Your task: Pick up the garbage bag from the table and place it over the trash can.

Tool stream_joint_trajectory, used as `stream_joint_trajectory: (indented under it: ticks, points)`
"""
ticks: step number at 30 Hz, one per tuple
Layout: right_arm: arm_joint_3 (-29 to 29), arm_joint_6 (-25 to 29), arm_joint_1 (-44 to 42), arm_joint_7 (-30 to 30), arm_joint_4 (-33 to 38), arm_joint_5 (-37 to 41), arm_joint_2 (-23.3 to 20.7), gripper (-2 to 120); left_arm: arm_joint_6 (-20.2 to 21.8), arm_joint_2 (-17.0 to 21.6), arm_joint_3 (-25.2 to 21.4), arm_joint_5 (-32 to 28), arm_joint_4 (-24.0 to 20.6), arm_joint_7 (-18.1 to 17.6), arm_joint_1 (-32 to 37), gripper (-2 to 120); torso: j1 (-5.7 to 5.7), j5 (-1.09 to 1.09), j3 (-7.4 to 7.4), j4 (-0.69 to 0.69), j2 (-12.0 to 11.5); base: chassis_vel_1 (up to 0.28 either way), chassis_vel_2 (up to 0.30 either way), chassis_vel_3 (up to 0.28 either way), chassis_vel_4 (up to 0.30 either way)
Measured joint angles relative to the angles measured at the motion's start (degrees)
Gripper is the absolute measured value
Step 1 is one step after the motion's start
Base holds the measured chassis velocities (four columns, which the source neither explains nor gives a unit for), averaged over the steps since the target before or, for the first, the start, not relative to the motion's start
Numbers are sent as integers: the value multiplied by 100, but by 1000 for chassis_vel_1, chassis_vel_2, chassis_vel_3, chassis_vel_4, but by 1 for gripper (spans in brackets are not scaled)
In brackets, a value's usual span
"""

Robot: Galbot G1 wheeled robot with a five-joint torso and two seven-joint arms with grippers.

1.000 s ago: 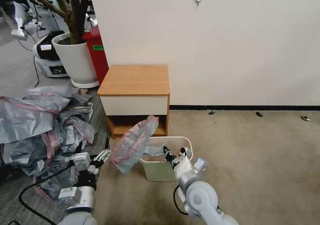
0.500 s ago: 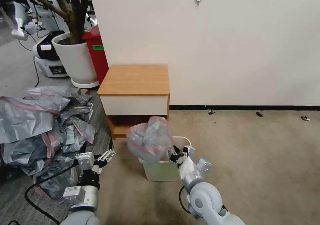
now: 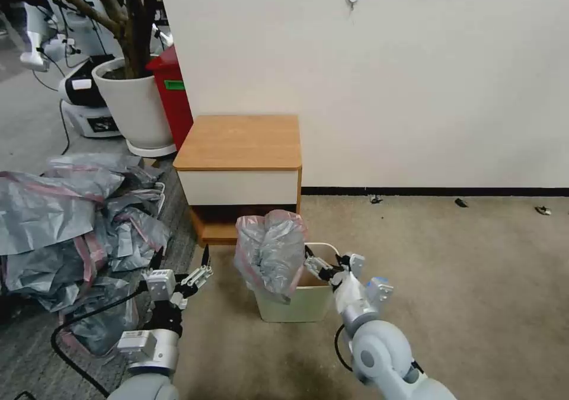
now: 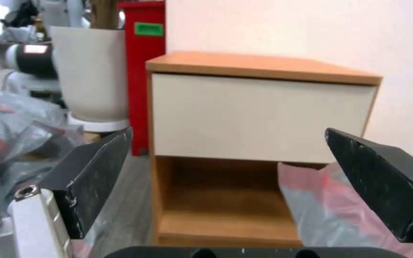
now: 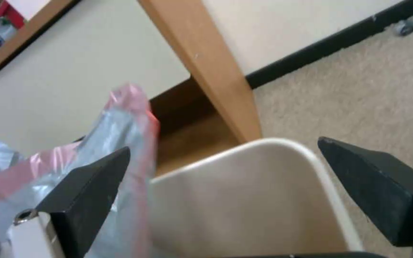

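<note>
So the garbage bag (image 3: 271,253) is sitting bunched over the left side of the trash can (image 3: 308,304), both the right gripper (image 3: 322,266) and left gripper (image 3: 198,272) are hanging released, and I'm guessing spreading the rim needs a fresh grasp.

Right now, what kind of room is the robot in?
Probably a robot lab or test area staged as a room: other robot bases parked behind the potted plant, a heap of spare grey bags, a lone bedside table.
</note>
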Motion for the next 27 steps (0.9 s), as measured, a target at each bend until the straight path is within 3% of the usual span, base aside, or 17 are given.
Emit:
stream_joint_trajectory:
  ticks: [5, 9, 10, 12, 15, 18, 19, 22, 23, 24, 25, 27]
  points:
    - [62, -1, -9, 51, 20, -11, 30, 100, 12, 93, 80, -462, -146, 171, 17, 100, 0, 0, 0, 0, 0, 0, 0, 0, 0]
    - [195, 1, -126, 95, 135, -9, 11, 100, 232, 372, 360, -1781, -488, 896, -67, 100, 0, 0, 0, 0, 0, 0, 0, 0, 0]
    - [195, 1, -126, 95, 135, -9, 11, 100, 232, 372, 360, -1781, -488, 896, -67, 100, 0, 0, 0, 0, 0, 0, 0, 0, 0]
    - [294, 1, -240, 115, 251, -9, -16, 100, 408, 542, 591, -2441, -541, 1085, -218, 100, 0, 1, 0, 0, 0, 0, 0, 0, 0]
    - [383, -2, -380, 136, 375, -21, -44, 100, 627, 671, 827, -2950, -530, 992, -418, 100, 0, 0, 0, 0, 0, 0, 0, 0, 0]
    - [567, -7, -663, 141, 591, -96, -99, 100, 964, 807, 1277, -3429, -214, 377, -954, 100, 0, 0, 0, 1, 0, 0, 0, 0, 0]
    - [567, -7, -663, 141, 591, -96, -99, 100, 964, 807, 1277, -3429, -214, 377, -954, 100, 0, 0, 0, 1, 0, 0, 0, 0, 0]
    - [789, -5, -1014, 133, 798, -176, -126, 100, 1276, 839, 1851, -3776, 329, -459, -1790, 100, 0, -1, 0, -1, 0, 0, 0, 0, 0]
    - [813, 0, -1055, 131, 815, -190, -123, 100, 1304, 837, 1894, -3798, 371, -523, -1858, 100, 0, 0, 0, -1, 0, 0, 0, 0, 0]
    - [897, 27, -1198, 126, 869, -248, -94, 100, 1524, 822, 2117, -3905, 590, -874, -2197, 100, 0, 0, 0, -2, 0, 0, 0, 0, 0]
    - [897, 27, -1198, 126, 869, -248, -94, 100, 1524, 822, 2117, -3905, 590, -874, -2197, 100, 0, 0, 0, -2, 0, 0, 0, 0, 0]
    - [982, 65, -1343, 119, 926, -320, -35, 100, 1833, 816, 2369, -4022, 751, -1327, -2503, 100, 0, 0, 0, -1, 0, 0, 0, 0, 0]
